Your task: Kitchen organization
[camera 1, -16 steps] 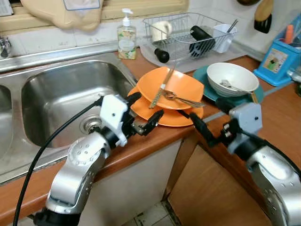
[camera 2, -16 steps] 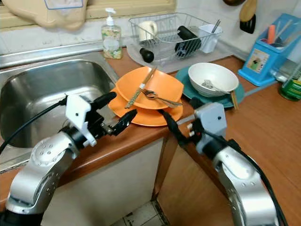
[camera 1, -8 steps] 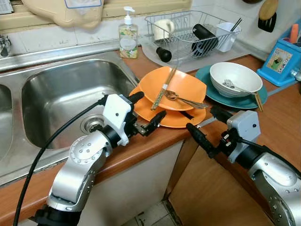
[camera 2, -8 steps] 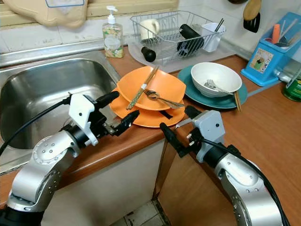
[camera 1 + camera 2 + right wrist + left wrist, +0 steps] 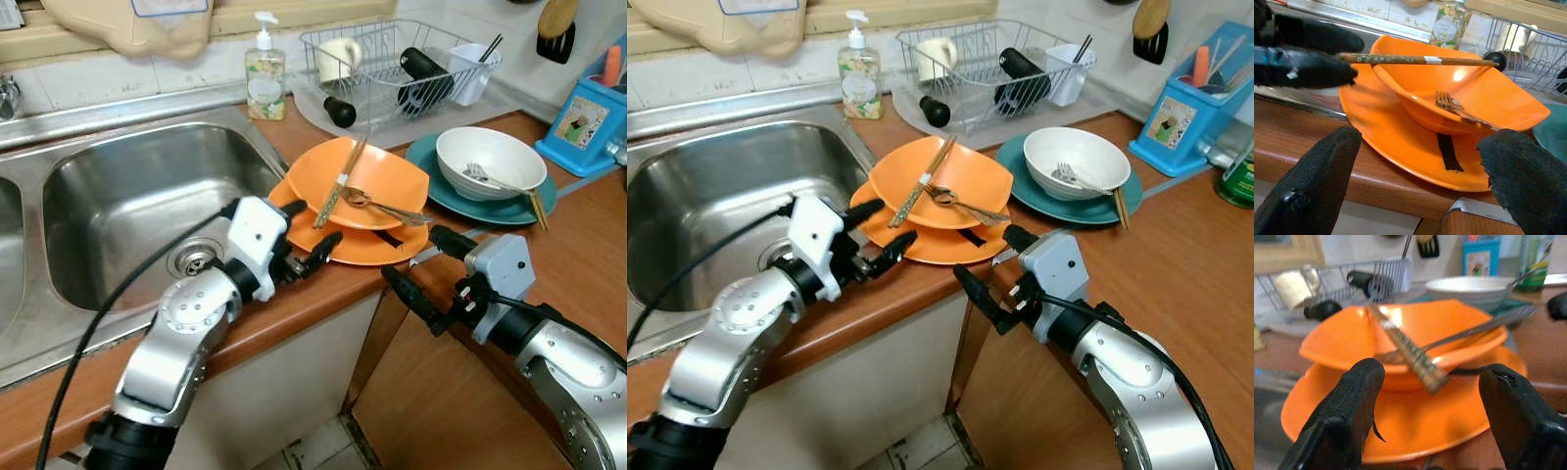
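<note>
both grippers are sitting at the counter edge [image 5: 323, 289], fingers spread, gripping nothing. left gripper [image 5: 306, 231] is hovering just beside the near-left rim of the orange plate [image 5: 348, 247], fingers side by side at about the same height. right gripper [image 5: 425, 269] is hanging off the counter front, just right of the plate, pointing at it. orange bowl [image 5: 377, 186] is resting on the plate with chopsticks [image 5: 339, 182] and a fork [image 5: 377, 205] lying across it. white bowl [image 5: 490, 162] on a teal plate [image 5: 436, 176] is sitting to the right, rack [image 5: 392, 69] behind, sink [image 5: 137, 211] to the left.
</note>
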Motion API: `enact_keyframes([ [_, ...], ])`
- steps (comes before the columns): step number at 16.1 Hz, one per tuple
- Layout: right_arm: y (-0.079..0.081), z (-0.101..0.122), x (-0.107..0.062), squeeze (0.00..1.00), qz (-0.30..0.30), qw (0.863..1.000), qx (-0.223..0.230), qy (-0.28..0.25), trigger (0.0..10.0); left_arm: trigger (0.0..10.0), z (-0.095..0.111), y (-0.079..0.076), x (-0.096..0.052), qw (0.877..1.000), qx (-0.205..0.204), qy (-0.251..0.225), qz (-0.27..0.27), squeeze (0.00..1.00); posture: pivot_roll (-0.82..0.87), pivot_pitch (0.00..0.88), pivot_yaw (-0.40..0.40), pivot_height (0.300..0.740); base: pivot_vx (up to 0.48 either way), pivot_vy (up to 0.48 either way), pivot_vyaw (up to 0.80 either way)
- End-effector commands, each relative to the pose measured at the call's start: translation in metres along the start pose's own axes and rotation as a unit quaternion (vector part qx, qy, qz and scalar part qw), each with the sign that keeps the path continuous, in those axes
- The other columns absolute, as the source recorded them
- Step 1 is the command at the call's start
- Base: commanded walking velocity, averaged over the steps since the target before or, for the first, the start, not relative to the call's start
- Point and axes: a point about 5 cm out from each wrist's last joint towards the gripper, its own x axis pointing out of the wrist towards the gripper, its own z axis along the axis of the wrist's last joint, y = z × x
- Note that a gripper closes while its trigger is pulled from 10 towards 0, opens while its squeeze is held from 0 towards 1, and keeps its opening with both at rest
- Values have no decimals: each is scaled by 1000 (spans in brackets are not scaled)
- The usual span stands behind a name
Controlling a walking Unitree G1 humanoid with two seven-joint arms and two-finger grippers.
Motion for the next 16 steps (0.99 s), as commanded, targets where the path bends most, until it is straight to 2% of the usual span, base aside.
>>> enact_keyframes([
  [1, 2, 3, -1, 0, 7, 1000, -6, -2, 10000, 4706, 2, 1, 5, 1000, 11, -2, 3, 0, -157, 0, -4, 740, 0, 0, 0],
  [4, 2, 3, 1, 0, 10, 1000, -10, 0, 10000, 4902, 1, 2, 11, 1000, 11, 0, 16, 0, -161, 0, -9, 740, 0, 0, 0],
  [7, 3, 4, 2, 0, 13, 1000, -14, 0, 10000, 4392, 0, 4, 12, 1000, 13, 0, 23, 0, -166, 0, -3, 740, 0, 0, 0],
  [8, 3, 4, 2, 0, 13, 1000, -15, 0, 10000, 3451, -1, 5, 12, 1000, 16, 3, 23, 0, -166, 0, -3, 740, 0, 0, 0],
  [9, 4, 4, 2, 0, 13, 1000, -15, -1, 10000, 3333, -1, 5, 12, 1000, 18, 4, 24, 0, -166, 0, -3, 740, 0, 0, 0],
  [11, 4, 4, 2, 0, 14, 1000, -17, -1, 10000, 1804, -1, 8, 11, 999, 21, 5, 33, 0, -166, 0, -3, 740, 0, 0, 0],
  [12, 4, 4, 3, 0, 15, 1000, -18, -1, 10000, 706, -1, 9, 11, 999, 21, 4, 36, 0, -163, 0, -6, 740, 0, 0, 0],
  [16, 4, 4, 4, 0, 16, 1000, -22, 0, 10000, 0, -1, 10, 11, 999, 22, 3, 44, 0, -164, 0, -7, 740, 0, 0, 0],
])
